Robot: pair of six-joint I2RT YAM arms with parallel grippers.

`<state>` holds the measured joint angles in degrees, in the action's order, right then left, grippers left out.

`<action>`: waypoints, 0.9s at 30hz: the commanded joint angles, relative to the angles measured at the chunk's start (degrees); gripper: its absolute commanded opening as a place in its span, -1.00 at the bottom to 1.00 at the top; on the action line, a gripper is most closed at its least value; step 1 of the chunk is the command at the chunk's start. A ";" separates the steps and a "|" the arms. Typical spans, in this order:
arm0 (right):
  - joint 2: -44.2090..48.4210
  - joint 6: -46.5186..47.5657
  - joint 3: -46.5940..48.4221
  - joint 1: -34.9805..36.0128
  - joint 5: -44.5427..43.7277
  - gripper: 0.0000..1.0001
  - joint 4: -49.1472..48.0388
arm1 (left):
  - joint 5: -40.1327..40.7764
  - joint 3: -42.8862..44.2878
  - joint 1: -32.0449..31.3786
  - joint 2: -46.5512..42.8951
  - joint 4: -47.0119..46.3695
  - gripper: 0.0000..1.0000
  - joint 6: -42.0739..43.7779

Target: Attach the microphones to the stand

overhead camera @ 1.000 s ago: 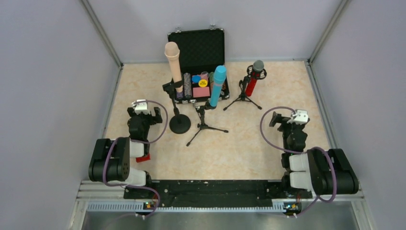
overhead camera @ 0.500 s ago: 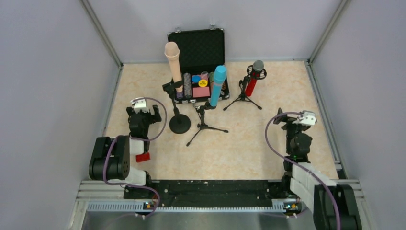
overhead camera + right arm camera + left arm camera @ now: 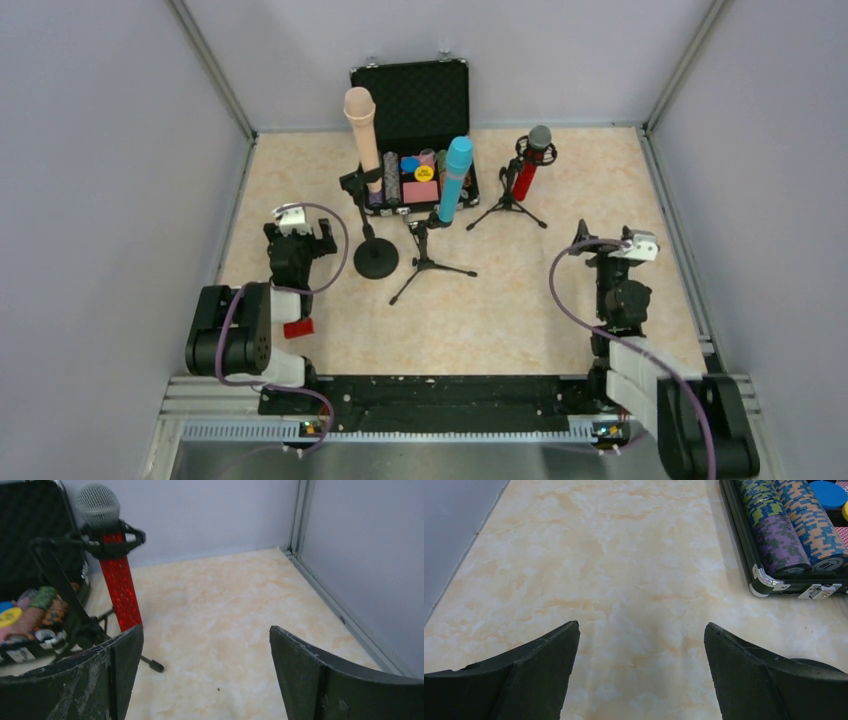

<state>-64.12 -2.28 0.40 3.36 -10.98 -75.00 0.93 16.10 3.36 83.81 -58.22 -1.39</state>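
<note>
Top external view: the marbled table (image 3: 520, 300) carries the open black case (image 3: 410, 100) at the far edge, and three stands are in front of it. The round-base stand (image 3: 375, 258) holds the peach-beige microphone (image 3: 362, 135), which leans a little. The middle tripod (image 3: 428, 262) holds the light blue microphone (image 3: 453, 180). The right tripod (image 3: 507, 205) holds the glittery red microphone (image 3: 530, 165), and my right wrist view shows its body passing through the black ring mount with the mesh head above.

No microphone lies loose on the table, so I judge the attaching to be done, or very nearly. From above I cannot tell how firmly the clips grip the peach and blue ones.

My left gripper (image 3: 640, 627) is spread wide with nothing between its fingers, low over bare table near the case corner. My right gripper (image 3: 204, 628) is equally wide and empty, well apart from the red microphone. A small red block (image 3: 298, 328) sits by my left arm and is no part of this job.
</note>
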 commanded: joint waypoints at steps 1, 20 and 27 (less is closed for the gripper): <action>20.32 -4.18 -2.47 0.68 -1.00 0.88 27.47 | 0.24 1.48 0.28 -0.18 -1.38 0.97 -0.37; 31.03 -2.99 -4.79 1.30 -6.21 0.88 34.75 | 0.22 1.48 0.31 -0.12 -1.37 0.97 -0.37; 6.54 1.88 -1.77 1.30 -4.35 0.91 11.38 | 0.23 1.52 0.28 -0.11 -1.37 0.97 -0.42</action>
<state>-43.66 -3.33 0.43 4.14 -16.36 -49.74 0.93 16.10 3.36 83.81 -58.19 -1.41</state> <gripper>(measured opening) 0.949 0.986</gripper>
